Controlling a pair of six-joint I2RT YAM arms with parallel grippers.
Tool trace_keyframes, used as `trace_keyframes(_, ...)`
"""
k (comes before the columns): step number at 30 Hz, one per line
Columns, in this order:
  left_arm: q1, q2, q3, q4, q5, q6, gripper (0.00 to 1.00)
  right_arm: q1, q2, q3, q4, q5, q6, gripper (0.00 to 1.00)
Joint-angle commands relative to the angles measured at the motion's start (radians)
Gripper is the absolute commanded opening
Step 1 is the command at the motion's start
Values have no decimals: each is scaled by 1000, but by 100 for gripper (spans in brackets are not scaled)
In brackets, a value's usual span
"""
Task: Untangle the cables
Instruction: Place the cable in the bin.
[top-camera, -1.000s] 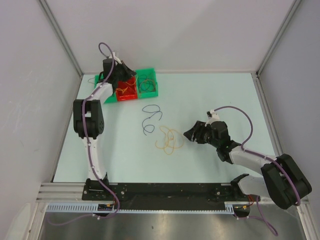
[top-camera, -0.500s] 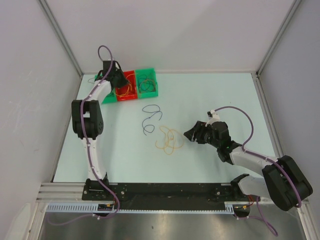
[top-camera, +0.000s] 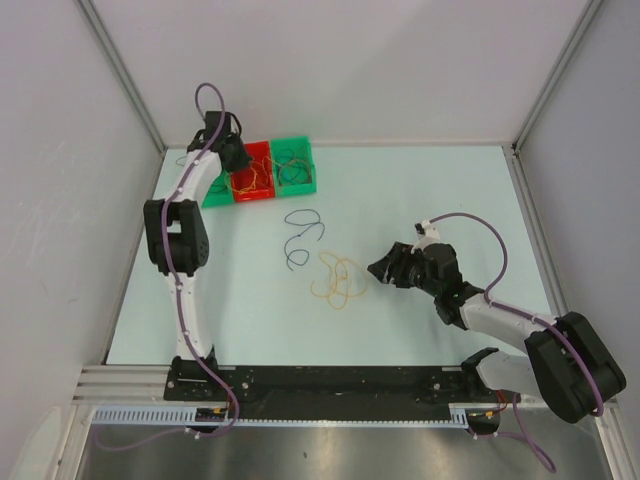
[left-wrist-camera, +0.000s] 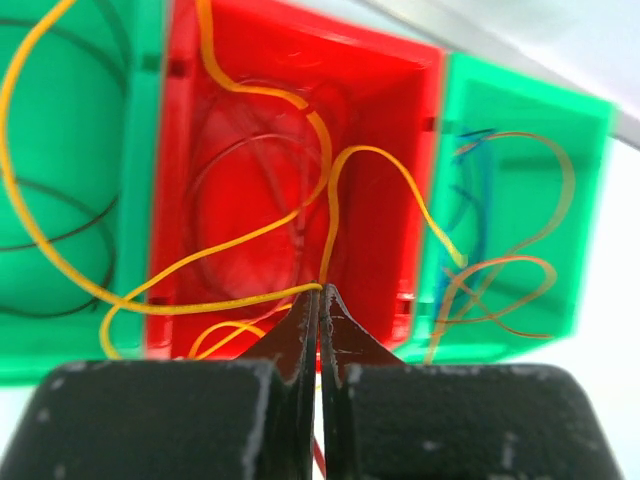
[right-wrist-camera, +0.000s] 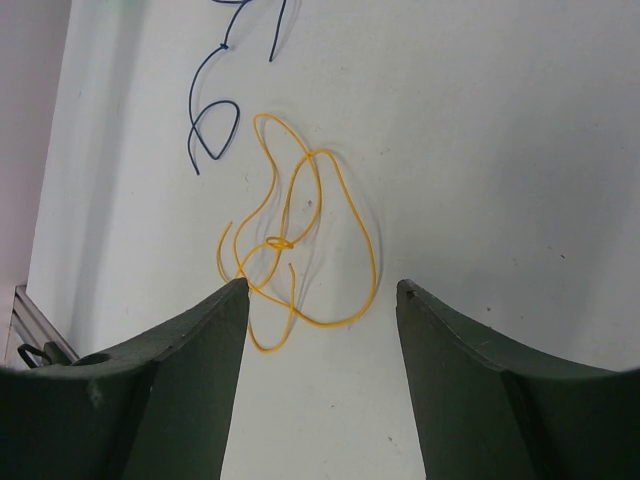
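Note:
My left gripper (top-camera: 232, 152) (left-wrist-camera: 321, 290) hovers over the bins at the back left, jaws pressed together on a yellow cable (left-wrist-camera: 240, 240) that loops across the red bin (left-wrist-camera: 400, 150). A tangle of yellow cables (top-camera: 338, 280) (right-wrist-camera: 300, 240) lies mid-table, with dark blue cables (top-camera: 300, 235) (right-wrist-camera: 212, 120) just beyond it. The right gripper (top-camera: 378, 268) (right-wrist-camera: 322, 287) hangs open just right of the yellow tangle, above the table, nothing between its fingers.
Three bins stand in a row at the back left: a green bin (left-wrist-camera: 80, 130) holding black cable, the red bin (top-camera: 255, 196), and a green bin (top-camera: 300, 186) (left-wrist-camera: 520, 130) with orange and blue cables (left-wrist-camera: 500, 270). Side walls enclose the table.
The left gripper has shifted to the left over the bins, uncovering the red bin. The right arm has stayed still.

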Motion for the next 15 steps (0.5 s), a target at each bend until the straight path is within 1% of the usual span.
trace_keyframes(1,9,-14,53,-55,-110,4,0,-4,-19,-5,23,-3,5,65)
trace_keyframes(2,11,-14,64,-90,-170,-3,0,-4,-19,-5,23,-3,5,65)
trace_keyframes(3,22,-20,66,-92,-181,-8,0,-4,-19,-6,23,-3,5,65)
trace_keyframes(5,34,-29,61,-83,-154,-13,0,-4,-19,-5,23,-2,5,65)
trace_keyframes(8,37,-2,104,-104,-140,12,0,-4,-16,-5,26,-5,5,65)
trace_keyframes(11,19,23,141,-97,-117,55,0,-4,-16,-5,28,-3,6,65)
trace_keyframes(15,-41,67,210,-107,-107,116,1,-4,-16,-3,26,-2,6,65)
